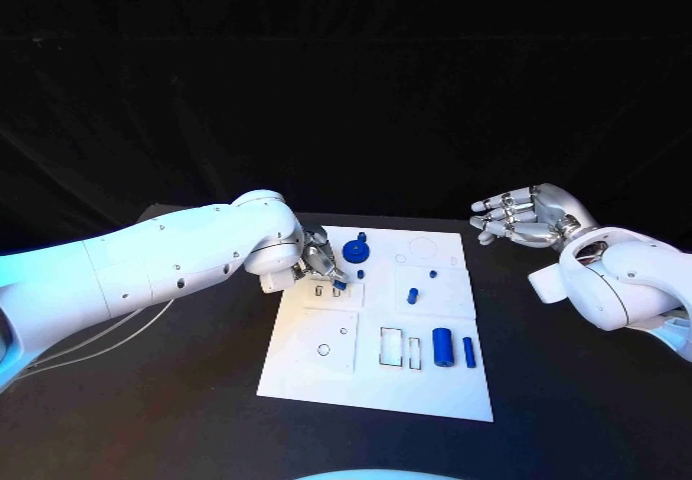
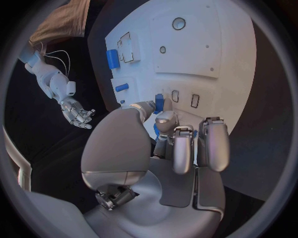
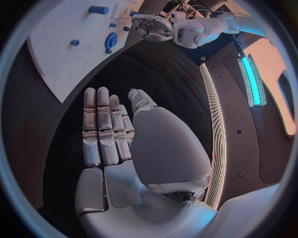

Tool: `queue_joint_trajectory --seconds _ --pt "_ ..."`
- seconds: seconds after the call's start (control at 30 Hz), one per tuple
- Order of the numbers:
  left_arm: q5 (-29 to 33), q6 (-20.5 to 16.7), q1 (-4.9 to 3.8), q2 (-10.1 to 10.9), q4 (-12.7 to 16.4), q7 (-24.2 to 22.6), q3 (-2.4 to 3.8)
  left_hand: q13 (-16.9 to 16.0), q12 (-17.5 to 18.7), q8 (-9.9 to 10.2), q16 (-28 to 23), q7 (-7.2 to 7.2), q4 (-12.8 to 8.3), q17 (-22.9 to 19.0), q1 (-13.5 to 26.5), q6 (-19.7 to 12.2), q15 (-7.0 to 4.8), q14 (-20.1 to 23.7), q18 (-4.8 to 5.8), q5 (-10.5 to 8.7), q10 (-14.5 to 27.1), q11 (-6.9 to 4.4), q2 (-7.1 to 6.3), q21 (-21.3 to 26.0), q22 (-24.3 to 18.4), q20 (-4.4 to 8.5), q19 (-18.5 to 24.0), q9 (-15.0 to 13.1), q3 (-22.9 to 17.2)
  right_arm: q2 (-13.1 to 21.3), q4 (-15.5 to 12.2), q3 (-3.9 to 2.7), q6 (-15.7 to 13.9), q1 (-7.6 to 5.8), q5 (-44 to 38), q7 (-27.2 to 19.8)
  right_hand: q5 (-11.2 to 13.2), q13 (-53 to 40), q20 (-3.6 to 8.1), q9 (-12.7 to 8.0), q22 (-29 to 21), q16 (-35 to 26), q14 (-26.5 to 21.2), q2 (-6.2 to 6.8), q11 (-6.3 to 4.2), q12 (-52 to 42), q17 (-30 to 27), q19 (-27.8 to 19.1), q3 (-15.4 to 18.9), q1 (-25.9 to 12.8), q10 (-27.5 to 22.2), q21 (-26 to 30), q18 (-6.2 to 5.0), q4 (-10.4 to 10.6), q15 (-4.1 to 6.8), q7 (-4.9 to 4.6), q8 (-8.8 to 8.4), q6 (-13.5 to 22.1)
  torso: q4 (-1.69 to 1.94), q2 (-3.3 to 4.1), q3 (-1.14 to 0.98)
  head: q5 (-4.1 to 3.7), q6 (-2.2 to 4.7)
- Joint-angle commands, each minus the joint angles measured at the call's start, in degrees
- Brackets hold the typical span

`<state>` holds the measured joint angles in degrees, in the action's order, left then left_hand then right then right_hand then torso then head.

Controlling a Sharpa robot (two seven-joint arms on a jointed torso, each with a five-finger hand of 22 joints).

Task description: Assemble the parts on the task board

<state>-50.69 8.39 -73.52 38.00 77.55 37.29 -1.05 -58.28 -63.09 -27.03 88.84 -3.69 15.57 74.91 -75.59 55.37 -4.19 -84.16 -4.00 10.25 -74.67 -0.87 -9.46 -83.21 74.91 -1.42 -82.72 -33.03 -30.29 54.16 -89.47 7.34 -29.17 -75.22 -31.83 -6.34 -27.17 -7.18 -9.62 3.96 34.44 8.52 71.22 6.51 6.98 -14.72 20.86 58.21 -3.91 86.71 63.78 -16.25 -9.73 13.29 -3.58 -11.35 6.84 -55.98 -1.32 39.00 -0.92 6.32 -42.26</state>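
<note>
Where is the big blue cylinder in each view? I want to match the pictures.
Head view: cylinder on the board's near right part, beside a thin pin.
Left wrist view: cylinder beside the rectangular outlines.
Right wrist view: cylinder on the board, beyond the gear.
Shared landmark: the white board.

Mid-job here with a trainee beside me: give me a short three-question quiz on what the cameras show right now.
1. True or false: the left robot hand is over the white board.
2. What is pinched in that hand? A) a small blue piece B) a screwdriver C) nothing
3. Fill in: the right robot hand is raised beside the board, fingers apart, holding ____.

Key
1. True.
2. A.
3. Nothing; the blue gear and large blue cylinder sit on the board untouched.
</note>
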Motion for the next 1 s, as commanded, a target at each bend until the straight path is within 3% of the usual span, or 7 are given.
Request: queue_joint_trajectory --seconds 0.03,0.17,0.5,1.0 --pt "-0.2 -6.0 0.33 0.6 0.9 0.4 0.03 -0.3 -0.5 -0.3 0.2 0.14 -10.7 14.0 0.6 -0.3 -0.08 -5.5 0.97 -0.13 -0.5 -0.01 0.18 -0.2 0.6 0.05 -0.3 -7.0 -11.1 0.0 0.0 -0.01 0.5 0.03 -0.5 -0.6 -0.3 0.1 -0.2 0.1 0.0 -0.2 -0.2 -0.09 0.16 0.0 0.0 0.0 -0.3 -0.7 -0.1 0.4 -0.56 -0.1 -0.28 0.05 0.11 0.5 -0.01 -0.06 -0.03 0.15 -0.09" --pt "-1.8 -6.9 0.81 1.1 1.4 0.5 0.02 -0.6 -0.7 -0.5 0.2 0.16 -10.9 14.0 0.9 -0.3 -0.11 -5.5 0.98 -0.15 -0.6 -0.03 0.11 -0.3 0.7 0.08 -0.3 -7.3 -11.4 0.1 0.0 -0.01 0.5 0.03 -0.5 -0.6 -0.3 0.1 -0.22 0.1 -0.1 -0.2 -0.2 -0.09 0.17 0.0 -0.1 0.0 -0.3 -0.8 -0.1 0.4 -0.56 0.0 -0.29 0.04 0.12 0.5 0.04 -0.03 -0.01 0.13 -0.13" --pt "-11.3 -7.6 3.06 1.5 2.7 0.7 0.03 -0.4 -0.6 -0.7 0.2 0.24 -11.3 14.0 1.3 -0.2 -0.16 -5.5 0.98 -0.17 -0.5 -0.1 -0.13 -0.3 0.7 0.13 -0.4 -7.6 -11.9 0.2 -0.3 -0.01 0.8 0.07 -1.2 -0.5 -0.5 0.2 -0.24 0.1 -0.2 -0.3 -0.2 -0.12 0.18 0.0 -0.1 0.0 -0.4 -0.9 -0.1 0.5 -0.57 0.0 -0.31 0.04 0.14 0.5 -0.12 0.05 0.03 0.37 -0.28" --pt "-14.5 -6.4 3.85 1.2 3.4 0.8 0.05 -0.3 -0.6 -1.1 0.2 0.35 -11.5 14.0 1.7 0.0 -0.22 -5.5 1.0 -0.16 -0.5 -0.18 -0.27 -0.3 0.8 0.16 -0.4 -7.9 -12.3 0.2 -0.6 -0.01 0.9 0.14 -1.2 -0.2 -0.8 0.3 -0.27 0.1 -0.3 -0.4 -0.1 -0.13 0.18 0.0 -0.1 0.0 -0.5 -1.1 -0.2 0.5 -0.58 0.1 -0.32 0.03 0.16 0.6 -0.16 0.03 -0.02 0.38 -0.52"
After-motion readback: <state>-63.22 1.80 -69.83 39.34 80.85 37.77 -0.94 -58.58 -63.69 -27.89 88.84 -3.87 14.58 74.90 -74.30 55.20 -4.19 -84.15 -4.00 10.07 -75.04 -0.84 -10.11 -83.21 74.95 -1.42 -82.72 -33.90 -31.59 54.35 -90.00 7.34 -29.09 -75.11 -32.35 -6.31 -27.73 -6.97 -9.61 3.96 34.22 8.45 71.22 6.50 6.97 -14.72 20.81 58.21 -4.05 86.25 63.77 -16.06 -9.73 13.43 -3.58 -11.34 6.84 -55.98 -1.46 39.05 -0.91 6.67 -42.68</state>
